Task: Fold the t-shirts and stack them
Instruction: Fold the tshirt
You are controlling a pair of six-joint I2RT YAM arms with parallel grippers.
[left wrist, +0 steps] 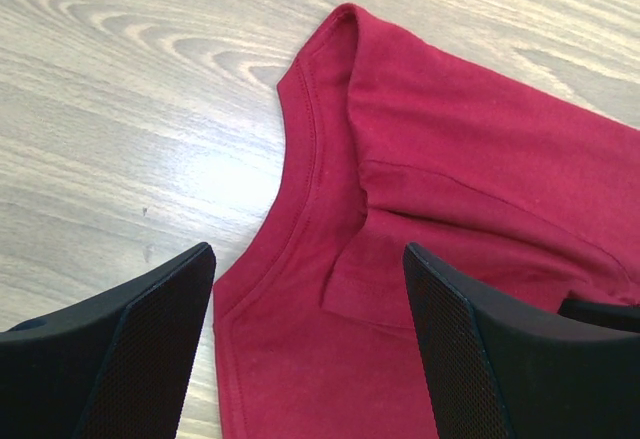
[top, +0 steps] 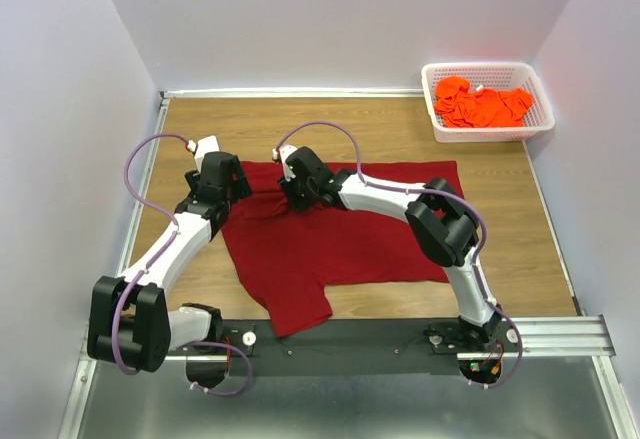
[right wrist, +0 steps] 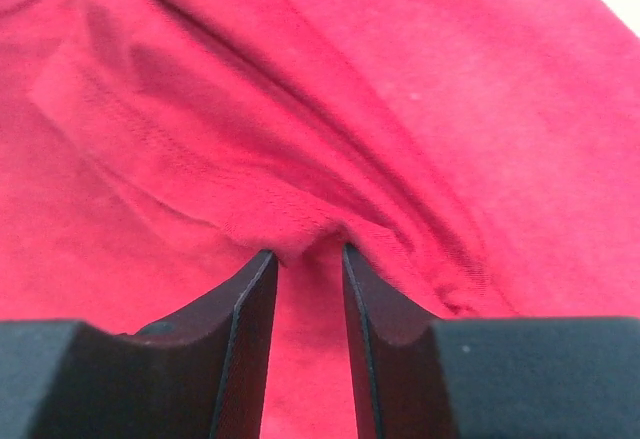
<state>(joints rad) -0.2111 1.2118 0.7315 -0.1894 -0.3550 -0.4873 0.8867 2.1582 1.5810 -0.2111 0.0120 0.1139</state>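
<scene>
The maroon t-shirt (top: 340,239) lies spread on the wooden table, one sleeve reaching toward the near edge. My left gripper (top: 238,185) hangs open over its far left edge, fingers either side of a stitched hem and a folded flap (left wrist: 400,209) without touching them. My right gripper (top: 293,195) sits just right of it on the shirt's far edge. In the right wrist view its narrowed fingers (right wrist: 305,251) are still part open at a raised ridge of the maroon cloth (right wrist: 450,79). Orange t-shirts (top: 482,105) lie heaped in the basket.
A white mesh basket (top: 488,133) stands at the far right corner of the table. Pale walls close in the table on the left, back and right. A black strip and metal rail run along the near edge by the arm bases.
</scene>
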